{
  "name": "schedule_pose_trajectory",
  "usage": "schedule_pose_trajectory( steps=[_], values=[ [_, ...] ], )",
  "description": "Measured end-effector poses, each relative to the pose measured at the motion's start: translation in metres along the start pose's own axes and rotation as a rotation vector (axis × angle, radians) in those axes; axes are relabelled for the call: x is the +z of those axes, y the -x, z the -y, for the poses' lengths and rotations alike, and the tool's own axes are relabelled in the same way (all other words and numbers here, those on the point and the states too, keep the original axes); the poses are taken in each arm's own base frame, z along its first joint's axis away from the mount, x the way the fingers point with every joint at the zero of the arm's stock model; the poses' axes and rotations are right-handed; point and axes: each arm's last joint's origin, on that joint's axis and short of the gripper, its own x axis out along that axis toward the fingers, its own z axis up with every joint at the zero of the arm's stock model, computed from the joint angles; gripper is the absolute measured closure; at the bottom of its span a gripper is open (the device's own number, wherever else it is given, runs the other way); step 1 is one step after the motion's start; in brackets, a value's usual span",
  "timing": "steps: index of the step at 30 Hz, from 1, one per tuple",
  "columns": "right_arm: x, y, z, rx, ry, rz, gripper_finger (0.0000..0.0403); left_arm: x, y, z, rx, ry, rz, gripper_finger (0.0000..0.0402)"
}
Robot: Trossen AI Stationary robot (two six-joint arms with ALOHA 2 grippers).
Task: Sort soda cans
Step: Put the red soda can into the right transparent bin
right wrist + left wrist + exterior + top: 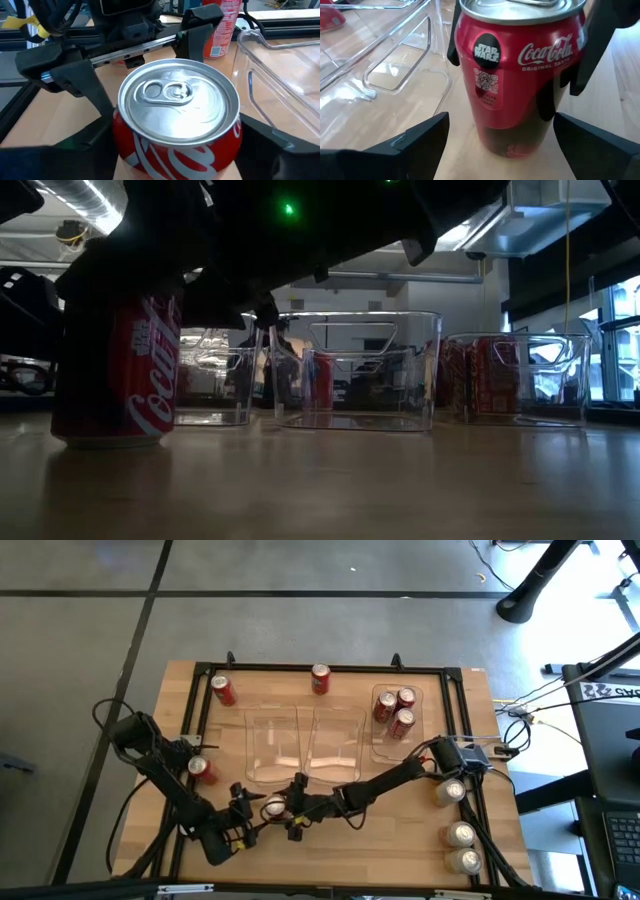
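**A:** Where do we have the can we are working on?

**B:** The red cola can with the silver top point(275, 807) stands upright on the wooden table point(380, 840), near its front edge, just ahead of the two empty clear plastic bins point(270, 765). Both arms meet at it.

**A:** Which of our grippers has it?

**B:** The right gripper point(292, 808). Its dark fingers press on opposite sides of the can, high up near the rim, so we judge it clamped there. The left gripper point(255, 815) faces the can from the other side. Its jaws are open but still close around the can, and it holds nothing.

**A:** Why two arms on one can?

**B:** It looks to us like a handover. The can sits at mid-table, where both arms can reach it. The third clear bin point(395, 750), on the right, already holds three red cans point(393, 710), so the right arm suits that run.

**A:** And what is left?

**B:** We see three more red cans loose, one point(203, 769) beside the left arm, and three pale cans point(460, 833) along the right edge. We judge the sorting well short of done.
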Motion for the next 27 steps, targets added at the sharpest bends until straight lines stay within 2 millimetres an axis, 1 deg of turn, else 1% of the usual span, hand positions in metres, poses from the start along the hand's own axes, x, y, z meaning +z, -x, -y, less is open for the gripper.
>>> schedule_pose_trajectory(
  steps=[2, 4, 6, 8, 11, 13, 18, 20, 24, 27],
  values=[
    [0.000, 0.000, 0.000, 0.001, 0.011, 0.000, 0.0113, -0.001, 0.001, 0.001, -0.006, 0.000, 0.000, 0.0057],
    [0.004, 0.006, -0.004, 0.012, 0.042, -0.021, 0.0113, -0.001, 0.003, 0.001, -0.010, 0.008, 0.000, 0.0057],
    [0.011, 0.014, -0.011, 0.027, 0.077, -0.021, 0.0113, -0.002, 0.004, 0.001, -0.013, 0.009, 0.000, 0.0057],
    [0.024, 0.026, -0.019, 0.048, 0.108, -0.010, 0.0113, -0.003, 0.005, 0.001, -0.015, 0.002, -0.001, 0.0057],
    [0.050, 0.049, -0.029, 0.049, 0.131, 0.017, 0.0113, -0.003, 0.005, 0.001, -0.016, -0.002, -0.001, 0.0057],
    [0.063, 0.065, -0.034, 0.024, 0.153, 0.010, 0.0113, -0.003, 0.005, 0.001, -0.017, -0.003, -0.001, 0.0057],
    [0.083, 0.104, -0.041, -0.116, 0.237, -0.037, 0.0113, -0.003, 0.005, 0.001, -0.016, 0.001, -0.001, 0.0057],
    [0.090, 0.121, -0.042, -0.192, 0.257, -0.059, 0.0113, -0.003, 0.005, 0.002, -0.017, 0.002, 0.000, 0.0057],
    [0.093, 0.152, -0.043, -0.317, 0.291, -0.129, 0.0113, -0.003, 0.005, 0.002, -0.017, 0.003, 0.000, 0.0057],
    [0.098, 0.174, -0.038, -0.376, 0.235, -0.152, 0.0113, -0.002, 0.004, 0.001, -0.015, 0.006, 0.000, 0.0057]
  ],
)
